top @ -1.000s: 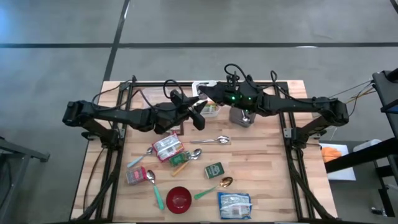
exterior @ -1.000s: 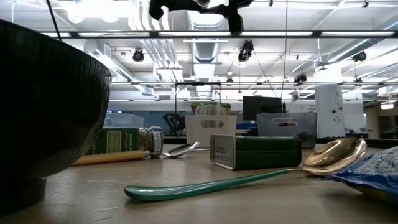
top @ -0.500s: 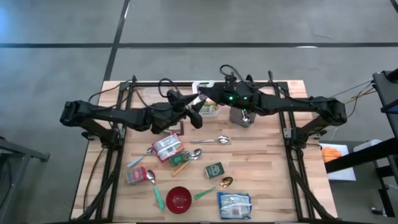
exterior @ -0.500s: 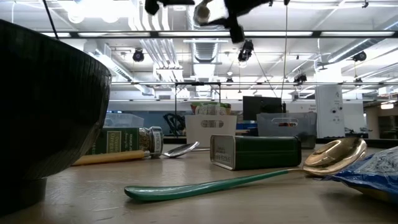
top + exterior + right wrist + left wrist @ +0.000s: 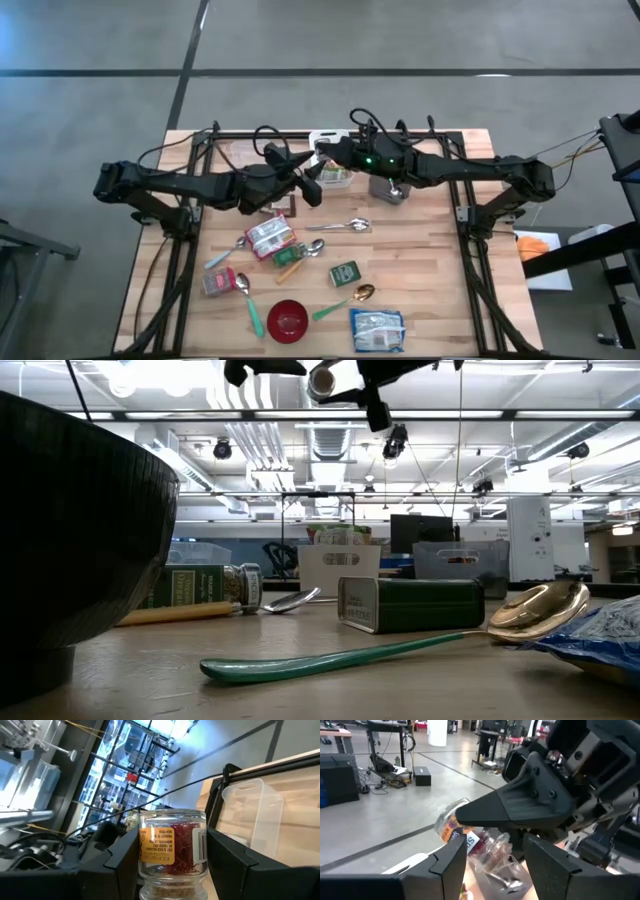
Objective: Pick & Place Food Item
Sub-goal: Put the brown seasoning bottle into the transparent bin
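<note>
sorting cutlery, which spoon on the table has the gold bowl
The green-handled spoon beside the green tin; its bowl is gold, the other spoons' silver.

Red bowl, green tin, gold spoon, blue packet, wooden table

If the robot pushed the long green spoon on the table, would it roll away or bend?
Probably neither. The green spoon lies flat on the wooden table, so it would likely slide or spin. It looks like hard plastic or metal, so probably stiff. Its smooth, shiny gold bowl might be slippery to grip.
</note>
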`<action>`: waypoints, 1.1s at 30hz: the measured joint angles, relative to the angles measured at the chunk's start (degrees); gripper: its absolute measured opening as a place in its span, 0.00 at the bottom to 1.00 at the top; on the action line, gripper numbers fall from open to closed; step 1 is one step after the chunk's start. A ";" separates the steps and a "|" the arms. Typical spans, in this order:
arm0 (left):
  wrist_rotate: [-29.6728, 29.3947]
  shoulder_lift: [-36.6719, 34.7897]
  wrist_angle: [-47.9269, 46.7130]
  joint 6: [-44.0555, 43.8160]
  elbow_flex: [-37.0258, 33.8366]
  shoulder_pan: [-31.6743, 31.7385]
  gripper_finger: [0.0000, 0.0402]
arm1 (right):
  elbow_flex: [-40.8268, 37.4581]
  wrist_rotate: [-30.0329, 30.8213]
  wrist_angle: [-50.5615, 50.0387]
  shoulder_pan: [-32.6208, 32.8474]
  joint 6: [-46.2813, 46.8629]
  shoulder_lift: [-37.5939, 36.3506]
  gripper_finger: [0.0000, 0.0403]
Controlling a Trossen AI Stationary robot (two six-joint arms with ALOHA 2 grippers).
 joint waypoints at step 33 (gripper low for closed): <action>-1.10 0.44 -7.49 2.23 1.20 -3.19 0.55 | 2.58 -6.81 1.04 0.38 -8.07 -0.04 0.45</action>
